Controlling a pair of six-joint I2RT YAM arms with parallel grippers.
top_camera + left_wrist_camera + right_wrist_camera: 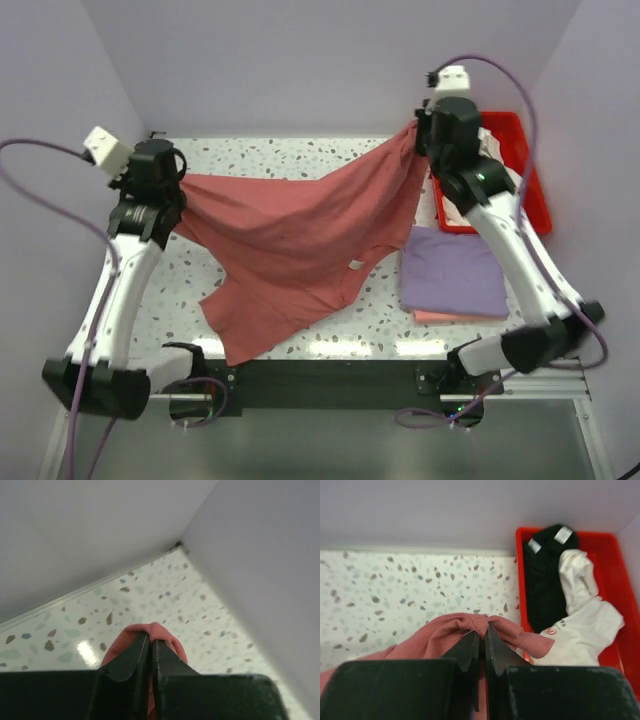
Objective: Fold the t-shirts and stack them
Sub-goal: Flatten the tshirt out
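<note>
A dusty red t-shirt (300, 240) hangs stretched between both grippers above the speckled table (280, 155), its lower part drooping to the near edge. My left gripper (178, 183) is shut on one corner of it (150, 632). My right gripper (420, 135) is shut on the other corner (482, 625). A folded lavender t-shirt (452, 272) lies on a folded pale pink one (450, 317) at the right. A black t-shirt (545, 575) and a white t-shirt (580, 620) lie crumpled in the red tray (620, 555).
The red plastic tray (535, 190) stands at the back right, beside my right arm. Purple walls (300, 60) close the table at the back and both sides. A black rail (320, 380) runs along the near edge.
</note>
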